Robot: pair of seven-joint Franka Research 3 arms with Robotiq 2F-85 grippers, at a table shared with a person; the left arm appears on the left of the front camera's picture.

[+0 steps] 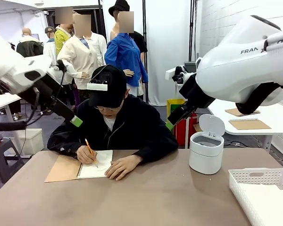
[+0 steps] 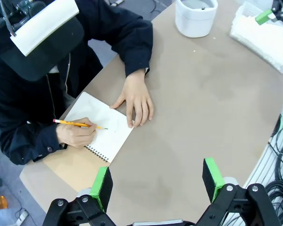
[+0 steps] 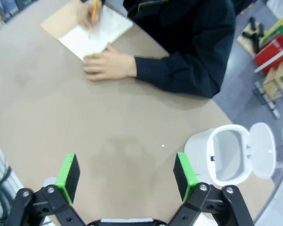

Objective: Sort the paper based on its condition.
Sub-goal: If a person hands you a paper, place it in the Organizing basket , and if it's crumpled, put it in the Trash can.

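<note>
Left end effector (image 2: 157, 181) is hanging wide open and empty above the worktop (image 2: 203, 103). A person's hand (image 1: 86, 154) is pencilling on the spiral notebook's (image 1: 63, 168) white page (image 1: 96, 170), lying far-side, left of centre. Right end effector (image 3: 126, 175) is hovering fully open, holding nothing.

My left claw (image 1: 75, 120) and right claw (image 1: 170, 124) hang raised over the table (image 1: 155, 202), flanking a person (image 1: 114, 123) at its far edge. One hand (image 1: 86, 155) sets a pencil (image 1: 89, 148) to a spiral notebook (image 1: 95, 170), and the other hand (image 1: 122, 166) rests on its page. A white bin (image 1: 206, 151), lid up, stands far right. A white basket (image 1: 262, 194) sits at the right edge.
</note>
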